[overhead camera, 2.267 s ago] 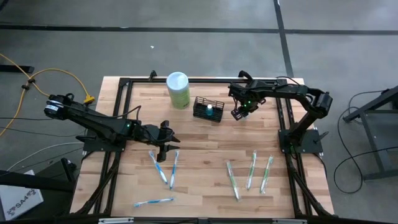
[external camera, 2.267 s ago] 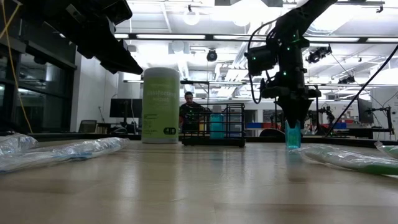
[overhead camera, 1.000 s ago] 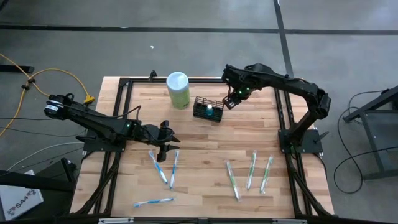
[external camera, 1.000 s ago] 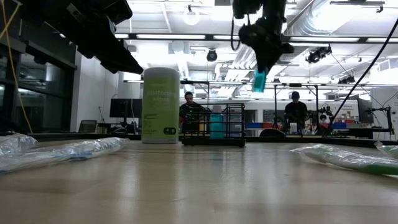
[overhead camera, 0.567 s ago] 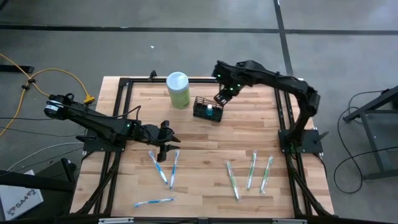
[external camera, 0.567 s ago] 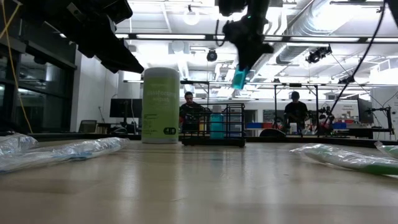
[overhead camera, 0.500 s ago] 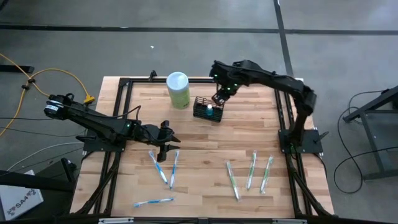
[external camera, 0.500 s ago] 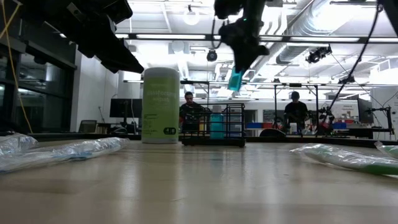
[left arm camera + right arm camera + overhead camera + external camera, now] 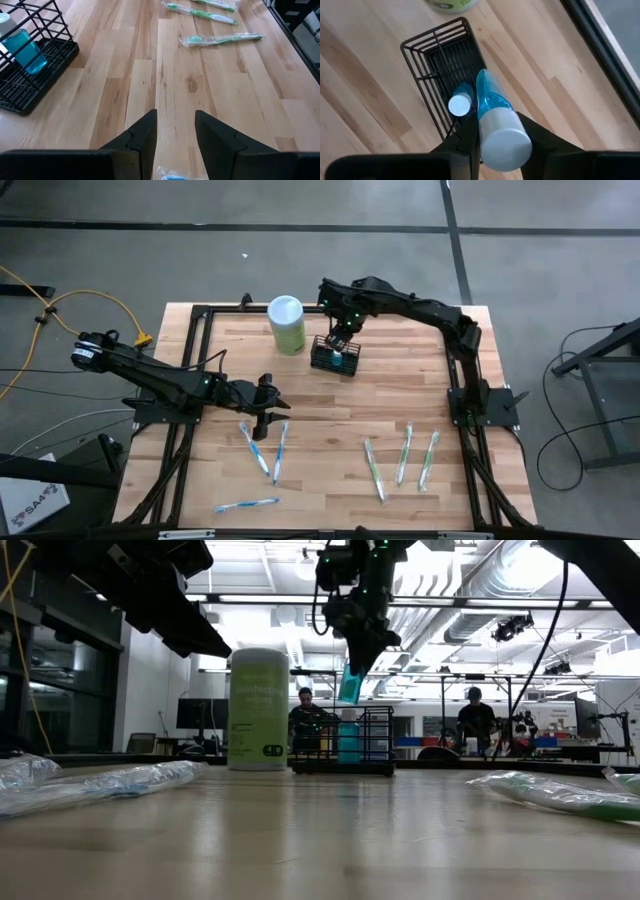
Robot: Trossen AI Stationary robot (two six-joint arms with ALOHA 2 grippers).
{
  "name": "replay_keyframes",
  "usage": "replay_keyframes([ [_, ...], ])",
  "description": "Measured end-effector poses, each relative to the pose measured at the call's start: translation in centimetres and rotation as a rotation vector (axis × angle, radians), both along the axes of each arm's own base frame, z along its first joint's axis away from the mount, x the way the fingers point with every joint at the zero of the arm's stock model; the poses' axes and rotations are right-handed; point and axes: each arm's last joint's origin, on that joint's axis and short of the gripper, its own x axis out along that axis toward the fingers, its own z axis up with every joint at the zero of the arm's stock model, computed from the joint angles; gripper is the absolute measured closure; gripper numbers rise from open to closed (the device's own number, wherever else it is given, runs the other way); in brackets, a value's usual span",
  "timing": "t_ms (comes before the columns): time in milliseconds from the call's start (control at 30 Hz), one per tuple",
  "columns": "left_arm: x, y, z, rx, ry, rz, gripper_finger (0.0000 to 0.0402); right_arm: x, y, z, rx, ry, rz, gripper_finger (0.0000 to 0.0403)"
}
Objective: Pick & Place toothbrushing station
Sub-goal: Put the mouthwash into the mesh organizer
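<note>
You can see the right tool fingers: the blue bottle's white cap sits between them. The pale green canister is cut off at the edge, and the wrapped toothbrushes' details blur in the low view.

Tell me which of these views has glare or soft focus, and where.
Low view: bright ceiling lights backlight the right gripper and its blue bottle; the near toothbrushes look soft. Right wrist view: the bottle's white cap is blurred, the black basket sharper. High view: even light.
</note>
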Motion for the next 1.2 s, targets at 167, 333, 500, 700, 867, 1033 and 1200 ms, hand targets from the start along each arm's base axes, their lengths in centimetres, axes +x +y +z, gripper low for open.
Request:
replay_keyframes([
  [167, 0.0, 0.0, 0.0, 0.0, 0.001, 0.0, 0.0274, 0.2, 0.3, -0.2, 0.0, 0.009, 0.008, 0.0319],
  [333, 0.0, 0.0, 0.0, 0.0, 0.002, 0.0, 0.0274, 0.3, 0.6, -0.2, 0.0, 0.009, 0.015, 0.0319],
  [500, 0.0, 0.0, 0.0, 0.001, 0.002, 0.0, 0.0274, 0.3, 0.7, -0.2, -0.001, 0.012, 0.014, 0.0319],
  [700, 0.0, 0.0, 0.0, 0.001, 0.002, 0.0, 0.0274, 0.3, 0.7, -0.2, -0.003, 0.012, 0.017, 0.0319],
  [867, 0.0, 0.0, 0.0, 0.001, 0.003, 0.0, 0.0274, 0.4, 0.6, -0.2, -0.01, 0.006, 0.033, 0.0319],
  [1033, 0.0, 0.0, 0.0, 0.001, 0.003, 0.0, 0.0274, 0.6, 0.5, -0.2, -0.005, -0.007, 0.065, 0.0319],
  [1200, 0.0, 0.0, 0.0, 0.001, 0.003, 0.0, 0.0274, 1.2, 0.4, -1.7, 0.007, 0.03, 0.123, 0.0319],
])
